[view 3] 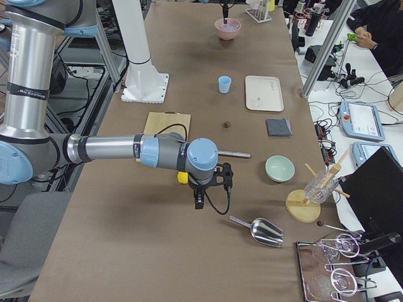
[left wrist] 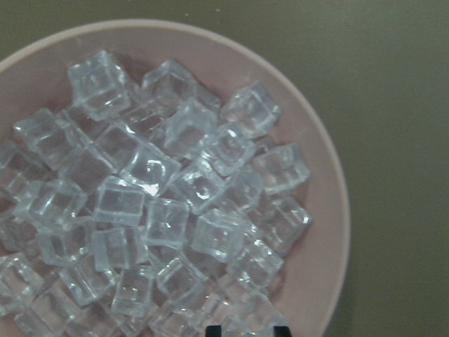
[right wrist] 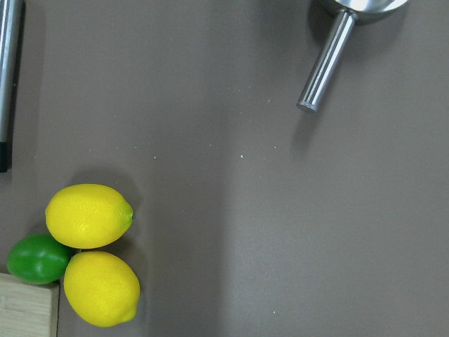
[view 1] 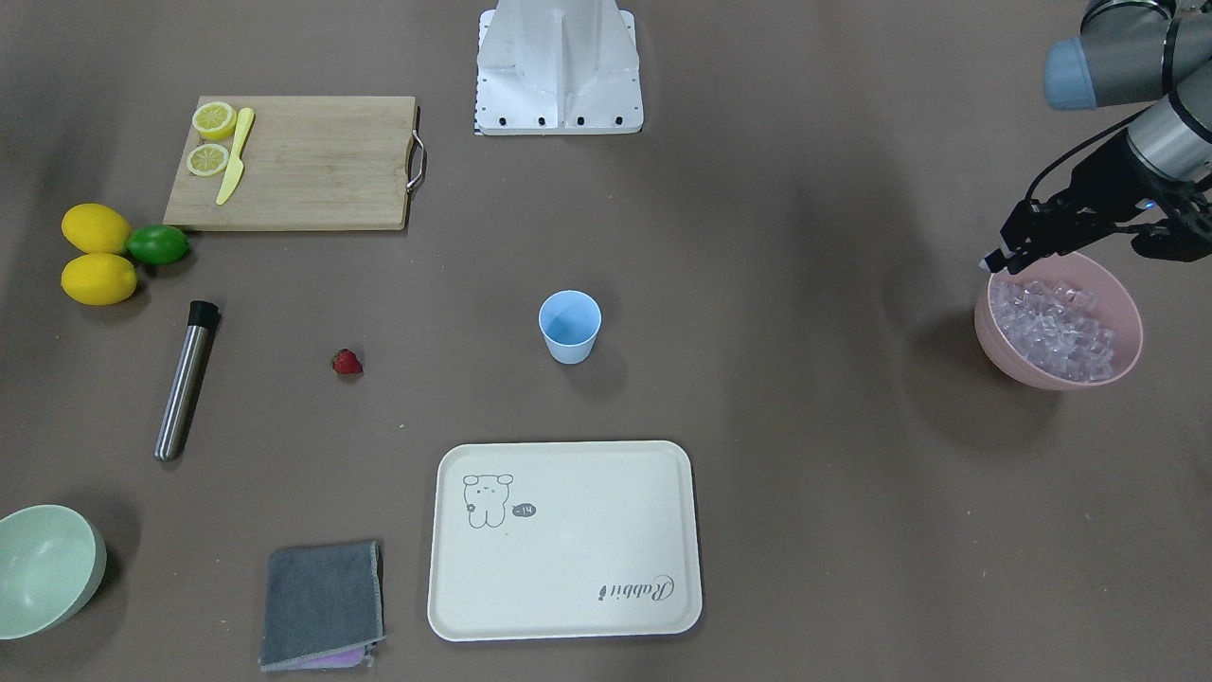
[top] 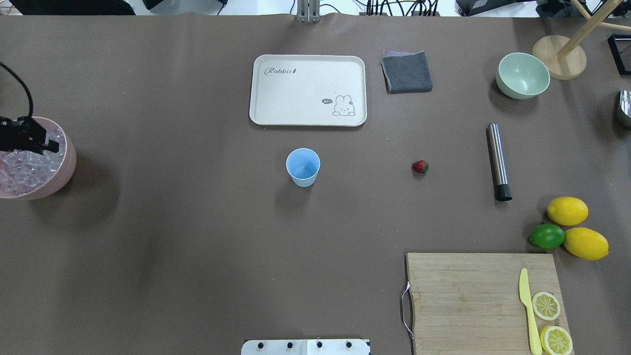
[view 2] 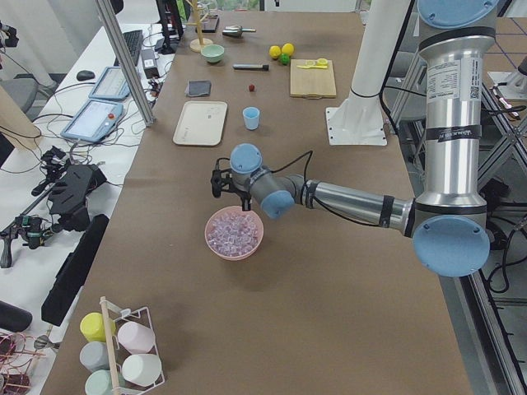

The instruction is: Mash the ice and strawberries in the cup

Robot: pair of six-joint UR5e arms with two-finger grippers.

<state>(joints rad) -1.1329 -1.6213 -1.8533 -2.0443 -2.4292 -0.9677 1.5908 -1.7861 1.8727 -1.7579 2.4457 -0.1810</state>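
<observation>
The light-blue cup (view 1: 569,325) stands upright and empty at the table's middle, also in the overhead view (top: 302,166). The strawberry (view 1: 347,362) lies on the table apart from it. The ice (left wrist: 161,210) fills the pink bowl (view 1: 1042,374). My left gripper (view 1: 996,263) hangs over the bowl's rim, just above the ice; in the left wrist view its fingertips (left wrist: 214,330) stand apart with an ice cube between them. My right gripper (view 3: 198,202) shows only in the exterior right view, above bare table near the lemons; it is open.
A steel muddler (view 1: 186,379) lies beside the strawberry. A cream tray (view 1: 568,606), grey cloth (view 1: 322,601) and pale green bowl (view 1: 43,568) sit on the far side. A cutting board (view 1: 312,170) holds lemon halves and a yellow knife. Two lemons (right wrist: 90,215), a lime (right wrist: 35,258) and a metal scoop (view 3: 264,231) lie below the right wrist.
</observation>
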